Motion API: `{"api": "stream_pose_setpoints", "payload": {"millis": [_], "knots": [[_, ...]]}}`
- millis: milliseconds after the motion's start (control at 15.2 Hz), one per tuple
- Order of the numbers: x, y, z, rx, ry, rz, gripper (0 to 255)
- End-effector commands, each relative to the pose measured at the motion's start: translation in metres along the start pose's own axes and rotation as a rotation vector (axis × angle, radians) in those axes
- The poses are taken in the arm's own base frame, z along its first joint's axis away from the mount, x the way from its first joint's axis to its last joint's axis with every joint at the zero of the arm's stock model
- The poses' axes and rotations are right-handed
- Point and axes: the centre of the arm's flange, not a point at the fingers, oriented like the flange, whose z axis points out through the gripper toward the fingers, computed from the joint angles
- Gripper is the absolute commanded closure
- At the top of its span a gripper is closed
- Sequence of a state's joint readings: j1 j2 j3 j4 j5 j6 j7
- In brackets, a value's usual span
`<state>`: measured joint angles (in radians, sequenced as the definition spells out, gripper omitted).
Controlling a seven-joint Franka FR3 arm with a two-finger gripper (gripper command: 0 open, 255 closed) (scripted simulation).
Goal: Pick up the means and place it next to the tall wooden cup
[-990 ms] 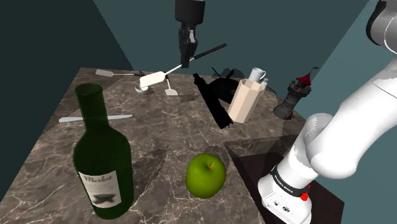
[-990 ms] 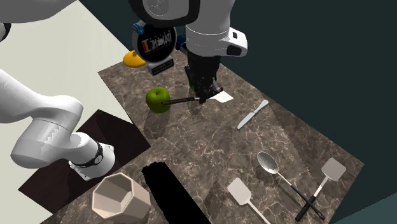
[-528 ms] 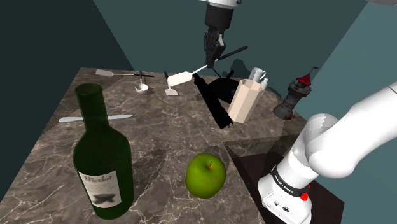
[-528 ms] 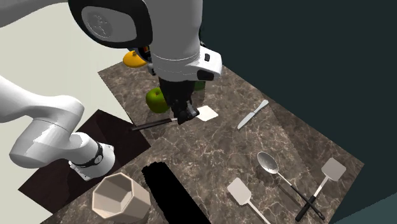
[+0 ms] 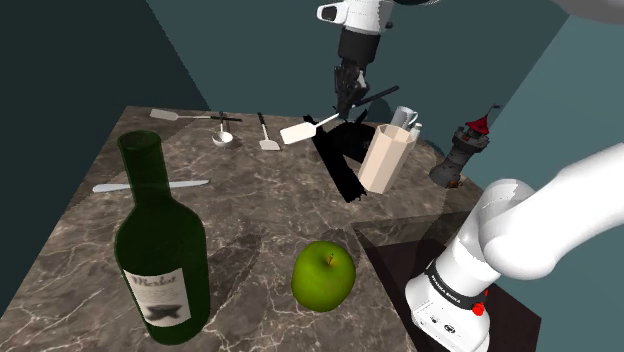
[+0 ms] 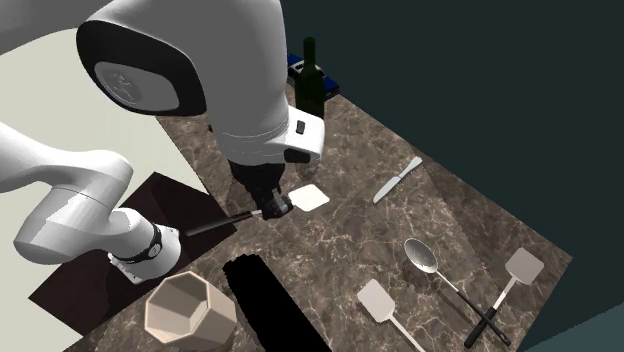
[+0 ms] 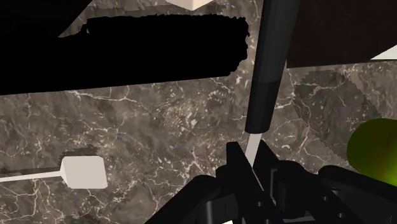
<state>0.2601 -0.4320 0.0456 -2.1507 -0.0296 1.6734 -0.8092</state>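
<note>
In the shoulder view my gripper (image 5: 345,102) holds the spatula (image 5: 298,133) aloft just left of the cup (image 5: 386,160); in the second exterior view the cup sits lower left, the handle running leftward; in the wrist view my fingers (image 7: 236,163) pinch its neck.

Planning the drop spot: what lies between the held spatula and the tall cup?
A pure black oblong shape lies on the marble table between the spatula and the cup, as the shoulder view shows.
</note>
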Motion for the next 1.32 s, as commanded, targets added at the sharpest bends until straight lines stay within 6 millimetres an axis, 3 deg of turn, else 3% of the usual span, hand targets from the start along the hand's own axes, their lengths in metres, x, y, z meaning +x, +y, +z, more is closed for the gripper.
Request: {"api": "stream_pose_setpoints", "payload": {"millis": [0,1254], "knots": [[0.0,0.0,0.011,0.0,0.0,0.0,255],[0.006,0.0,0.111,0.0,0.0,0.0,255]]}}
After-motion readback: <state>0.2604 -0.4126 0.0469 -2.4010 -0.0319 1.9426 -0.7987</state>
